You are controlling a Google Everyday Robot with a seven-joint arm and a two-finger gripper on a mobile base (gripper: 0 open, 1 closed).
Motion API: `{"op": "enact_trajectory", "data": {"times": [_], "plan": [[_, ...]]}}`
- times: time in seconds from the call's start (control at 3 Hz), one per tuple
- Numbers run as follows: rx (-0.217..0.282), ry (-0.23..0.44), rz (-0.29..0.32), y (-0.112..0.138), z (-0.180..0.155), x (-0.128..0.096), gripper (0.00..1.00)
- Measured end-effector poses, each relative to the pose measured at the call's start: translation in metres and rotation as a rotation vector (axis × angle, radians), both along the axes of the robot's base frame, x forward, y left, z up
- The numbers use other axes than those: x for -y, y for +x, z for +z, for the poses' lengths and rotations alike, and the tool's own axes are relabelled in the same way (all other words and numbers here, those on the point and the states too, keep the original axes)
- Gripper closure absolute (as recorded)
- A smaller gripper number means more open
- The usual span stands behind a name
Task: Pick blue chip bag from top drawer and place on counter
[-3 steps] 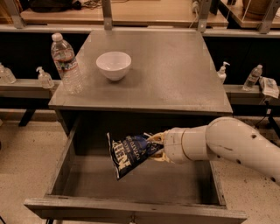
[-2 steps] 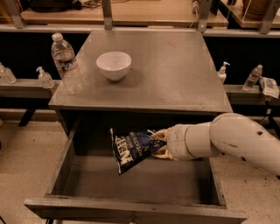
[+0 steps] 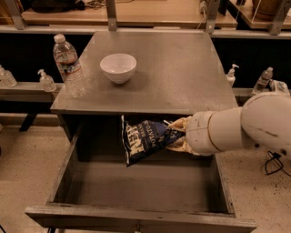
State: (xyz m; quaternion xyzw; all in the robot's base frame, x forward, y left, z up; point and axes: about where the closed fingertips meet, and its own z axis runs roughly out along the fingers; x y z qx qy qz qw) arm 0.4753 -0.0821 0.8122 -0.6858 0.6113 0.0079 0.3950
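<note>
The blue chip bag (image 3: pixel 146 139), dark navy with white lettering, hangs in the air over the open top drawer (image 3: pixel 136 217), just below the counter's front edge. My gripper (image 3: pixel 176 134) reaches in from the right on a thick white arm and is shut on the bag's right end, holding it clear of the drawer floor. The grey counter (image 3: pixel 182 73) lies directly above and behind the bag.
A white bowl (image 3: pixel 118 68) sits on the counter's left half. A clear water bottle (image 3: pixel 68 66) stands at the counter's left edge. Small sanitizer bottles (image 3: pixel 46 81) stand on ledges at both sides. A tan wooden tabletop (image 3: pixel 154 11) runs behind.
The gripper has lifted the bag upward, from low inside the drawer to just under the counter's front edge. The arm has risen with it.
</note>
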Motion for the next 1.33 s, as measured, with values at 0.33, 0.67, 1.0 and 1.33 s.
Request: {"op": "enact_trajectory", "data": {"times": [0.33,0.67,1.0,1.33], "plan": [[0.009,0.009,-0.014,0.003,0.03,0.015,1.0],[0.02,0.033,0.024,0.027,0.058,0.028,1.0],[0.04,0.064,0.036,0.063,0.081,0.049,1.0],[0.073,0.071,-0.027,0.108,0.097,0.081,1.0]]}}
